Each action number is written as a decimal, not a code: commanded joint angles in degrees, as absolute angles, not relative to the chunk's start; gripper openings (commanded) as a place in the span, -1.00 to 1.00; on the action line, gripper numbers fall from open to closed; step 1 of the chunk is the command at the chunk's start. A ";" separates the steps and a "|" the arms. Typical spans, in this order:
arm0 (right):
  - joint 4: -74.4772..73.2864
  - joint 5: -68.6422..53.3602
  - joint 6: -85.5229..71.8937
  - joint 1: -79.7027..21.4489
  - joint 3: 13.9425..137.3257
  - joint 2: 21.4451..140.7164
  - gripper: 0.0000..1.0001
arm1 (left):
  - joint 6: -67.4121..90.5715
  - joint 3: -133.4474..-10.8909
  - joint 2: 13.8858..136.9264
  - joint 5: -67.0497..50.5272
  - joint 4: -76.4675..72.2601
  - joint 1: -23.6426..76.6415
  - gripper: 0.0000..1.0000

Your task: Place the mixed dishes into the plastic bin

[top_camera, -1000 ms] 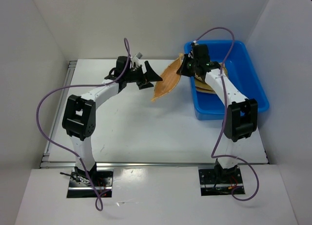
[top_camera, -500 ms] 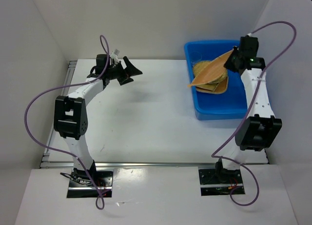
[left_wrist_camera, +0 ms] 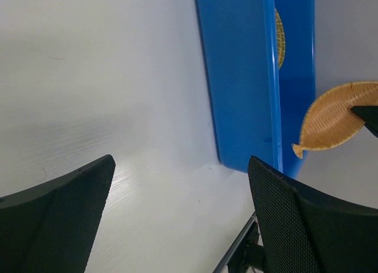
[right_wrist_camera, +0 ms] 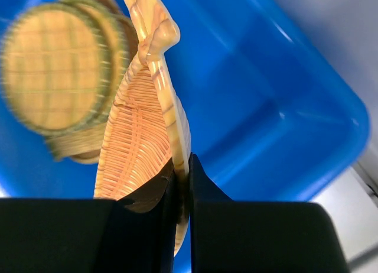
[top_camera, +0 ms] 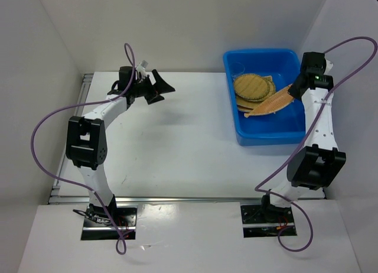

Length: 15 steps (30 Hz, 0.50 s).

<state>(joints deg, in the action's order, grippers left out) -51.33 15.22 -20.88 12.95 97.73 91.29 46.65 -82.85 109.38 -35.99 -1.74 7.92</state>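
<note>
The blue plastic bin (top_camera: 254,136) stands at the back right of the table. Inside it lies a stack of woven trays topped by a round tray (top_camera: 251,86), also in the right wrist view (right_wrist_camera: 50,69). A clear cup (top_camera: 237,67) shows faintly in the bin's far left corner. My right gripper (top_camera: 295,90) is shut on the rim of a pointed leaf tray (top_camera: 270,104) and holds it tilted above the bin's inside (right_wrist_camera: 139,143). My left gripper (top_camera: 163,87) is open and empty over the back left of the table. It sees the bin (left_wrist_camera: 242,78) and the leaf tray (left_wrist_camera: 333,116) from afar.
White walls close in the table at the back and both sides. A metal rail (top_camera: 177,197) runs along the table's near edge. Purple cables loop off both arms.
My right gripper has carried the leaf tray from beyond the bin's left rim to over the bin's inside, toward its right wall. My left arm drew back to the left, then held still.
</note>
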 commanded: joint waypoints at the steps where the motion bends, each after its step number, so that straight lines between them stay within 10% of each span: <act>1: -54.13 21.61 -20.57 13.36 97.38 90.61 -0.97 | 45.97 -82.44 109.42 -37.53 -4.31 7.65 1.00; 15: -60.12 26.81 -21.62 13.36 97.91 103.34 -0.97 | 45.97 -80.86 108.37 -37.53 -4.31 6.60 1.00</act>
